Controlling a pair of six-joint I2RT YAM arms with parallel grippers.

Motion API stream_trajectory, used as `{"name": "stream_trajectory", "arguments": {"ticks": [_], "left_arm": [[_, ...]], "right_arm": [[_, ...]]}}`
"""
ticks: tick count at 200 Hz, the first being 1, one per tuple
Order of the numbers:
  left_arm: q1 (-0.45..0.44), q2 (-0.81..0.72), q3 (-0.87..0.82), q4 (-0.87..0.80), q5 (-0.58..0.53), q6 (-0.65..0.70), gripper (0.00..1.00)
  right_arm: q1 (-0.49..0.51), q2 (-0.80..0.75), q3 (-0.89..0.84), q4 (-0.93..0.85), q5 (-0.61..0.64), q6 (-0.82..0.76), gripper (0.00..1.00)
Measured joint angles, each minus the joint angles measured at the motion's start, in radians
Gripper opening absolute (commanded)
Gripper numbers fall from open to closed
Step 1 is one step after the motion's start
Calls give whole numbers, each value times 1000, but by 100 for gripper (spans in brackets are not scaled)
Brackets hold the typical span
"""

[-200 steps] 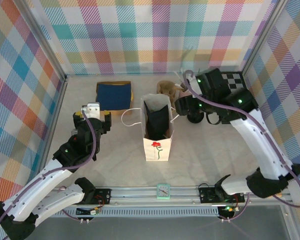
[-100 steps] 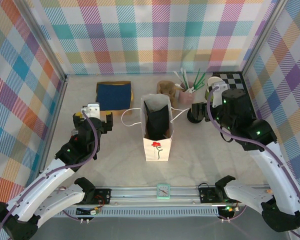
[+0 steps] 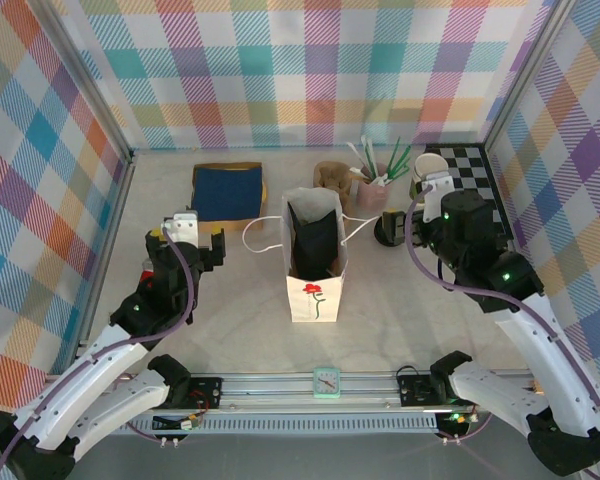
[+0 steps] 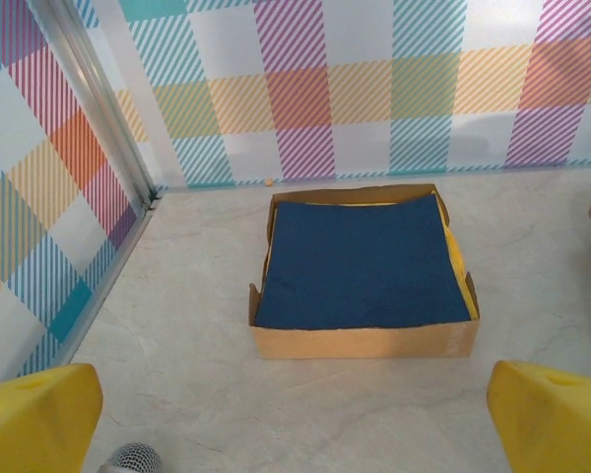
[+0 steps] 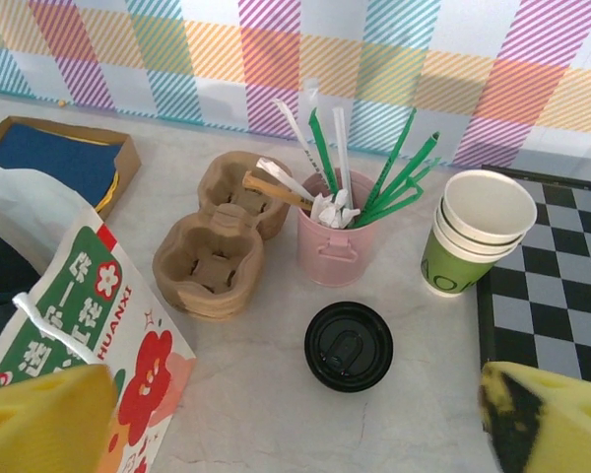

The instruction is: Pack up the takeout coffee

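Black takeout cup lid lies flat just ahead of the right gripper (image 5: 294, 424), whose jaws gape wide and empty; the left gripper (image 4: 295, 424), equally open and empty, sits farther away.

Left tool (image 4: 294, 422) spread wide, empty, pitched forward-down. Right tool (image 5: 295, 422) spread wide, empty, tilted down.

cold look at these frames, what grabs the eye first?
The white flower-printed paper bag stands open mid-table, dark inside. Right of it, a black takeout cup lid lies on the near side of the pink cup of straws, with a stack of lidless cups beside that. Back left, a cardboard tray filled with blue sits near the loud plaid wall.
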State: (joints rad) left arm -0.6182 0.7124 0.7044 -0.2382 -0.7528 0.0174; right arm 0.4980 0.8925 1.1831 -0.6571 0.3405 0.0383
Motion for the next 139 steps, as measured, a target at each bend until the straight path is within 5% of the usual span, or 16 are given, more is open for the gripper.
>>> {"name": "stream_trajectory", "arguments": {"ticks": [139], "left_arm": [[5, -27, -166, 140, -114, 19, 100]], "right_arm": [[-23, -145, -306, 245, 82, -28, 99]]}}
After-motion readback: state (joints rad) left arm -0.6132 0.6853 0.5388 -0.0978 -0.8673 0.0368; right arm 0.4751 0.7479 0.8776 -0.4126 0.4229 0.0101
